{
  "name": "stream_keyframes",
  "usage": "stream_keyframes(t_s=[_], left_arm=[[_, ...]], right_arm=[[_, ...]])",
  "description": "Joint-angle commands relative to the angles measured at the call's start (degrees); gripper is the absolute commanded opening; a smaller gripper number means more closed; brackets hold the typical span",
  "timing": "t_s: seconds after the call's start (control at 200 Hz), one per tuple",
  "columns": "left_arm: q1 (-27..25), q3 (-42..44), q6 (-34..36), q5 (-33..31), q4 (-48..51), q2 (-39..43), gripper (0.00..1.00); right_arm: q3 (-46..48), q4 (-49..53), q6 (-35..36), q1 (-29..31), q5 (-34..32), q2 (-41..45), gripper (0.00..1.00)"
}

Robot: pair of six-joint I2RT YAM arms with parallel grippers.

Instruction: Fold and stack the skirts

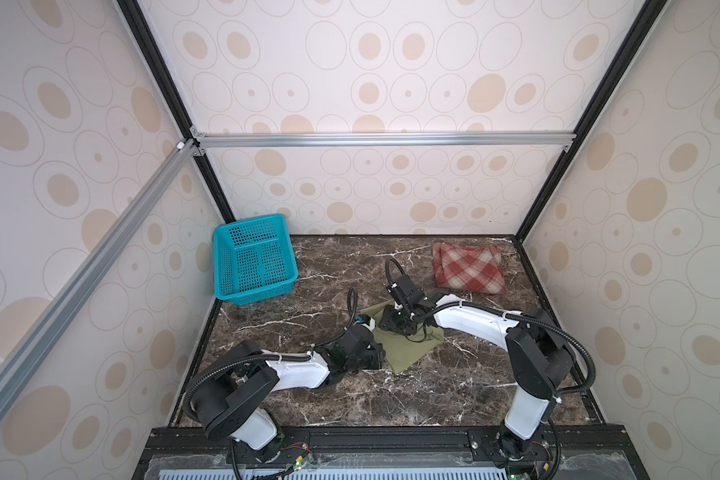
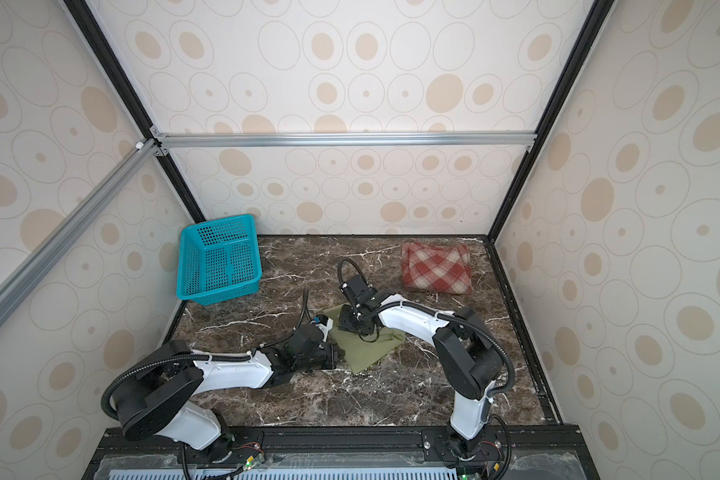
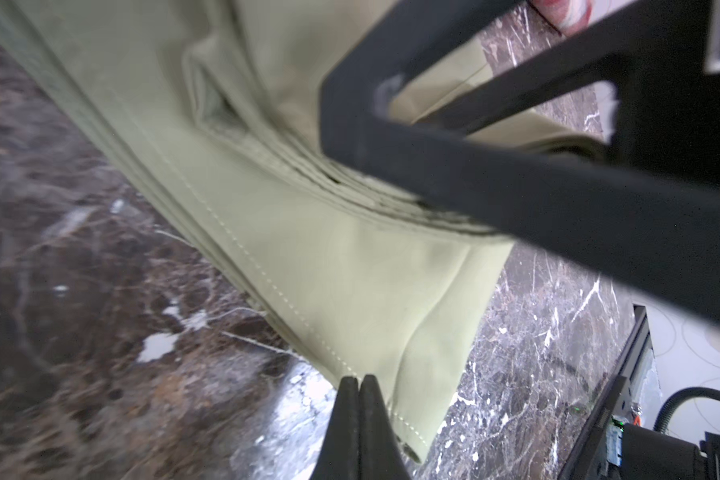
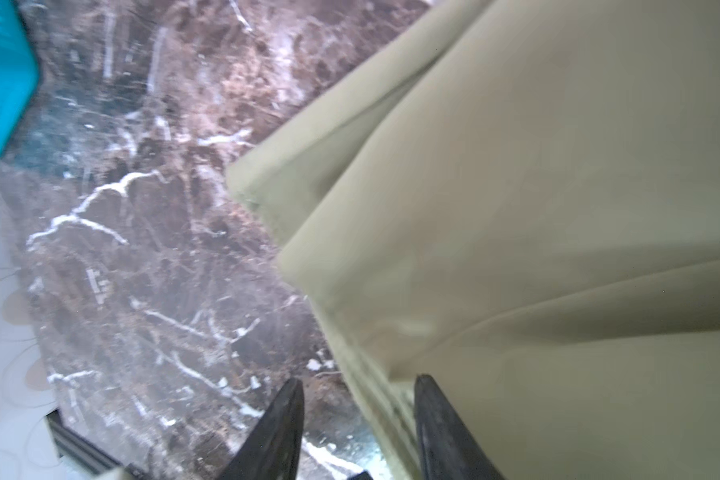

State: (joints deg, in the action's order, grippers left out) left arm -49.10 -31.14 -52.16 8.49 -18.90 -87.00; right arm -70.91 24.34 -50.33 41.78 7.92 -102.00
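The olive-green skirt [image 1: 410, 347] [image 2: 373, 345] lies folded on the marble table near the middle. My right gripper [image 1: 395, 326] [image 2: 352, 325] hangs over its far left corner. It is open, and the skirt's layered edge [image 4: 375, 386] runs between its fingertips [image 4: 427, 399]. My left gripper [image 1: 380, 359] [image 2: 336, 354] is low at the skirt's near left edge. Its jaws [image 3: 359, 380] are shut tip to tip against the stitched hem [image 3: 308, 324], with nothing visibly between them. The red-and-cream plaid skirt [image 1: 468, 268] [image 2: 436, 268] lies folded at the back right, away from both grippers.
A teal perforated basket [image 1: 253, 257] [image 2: 219, 258] stands tilted in the back left corner, and its edge shows in the right wrist view [image 4: 1, 83]. Patterned walls enclose the table on three sides. A black rail [image 1: 391, 436] runs along the front edge.
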Motion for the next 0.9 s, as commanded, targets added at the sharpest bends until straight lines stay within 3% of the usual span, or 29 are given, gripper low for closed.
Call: stream_keyframes(t_s=[0.0, 0.265, 0.465, 0.65, 0.765, 0.895], left_arm=[[1.3, 0.4, -0.5, -2.5, 1.8, 1.6, 0.00], [4.4, -0.2, 0.8, -5.0, 4.1, 4.3, 0.00], [7.7, -3.7, 3.3, -5.9, 4.4, 4.4, 0.00], [9.5, -10.0, 6.2, -5.3, 4.4, -0.4, 0.00], [9.8, -12.5, 6.2, -2.9, 3.2, -3.7, 0.00], [9.9, -14.8, 5.8, -1.0, 0.5, -6.9, 0.00]], right_arm=[[-2.5, -0.3, -0.9, 0.6, 0.9, 3.5, 0.47], [-5.8, 1.0, 2.3, -0.1, 0.4, 7.8, 0.50], [-4.1, 1.6, 9.7, -5.6, 1.2, 9.0, 0.51], [-0.9, 0.2, 14.2, -12.4, 8.9, 4.7, 0.31], [-0.6, 1.4, 17.1, -12.8, 7.0, 2.7, 0.22], [0.9, 1.6, 17.8, -12.6, 7.7, 1.8, 0.17]])
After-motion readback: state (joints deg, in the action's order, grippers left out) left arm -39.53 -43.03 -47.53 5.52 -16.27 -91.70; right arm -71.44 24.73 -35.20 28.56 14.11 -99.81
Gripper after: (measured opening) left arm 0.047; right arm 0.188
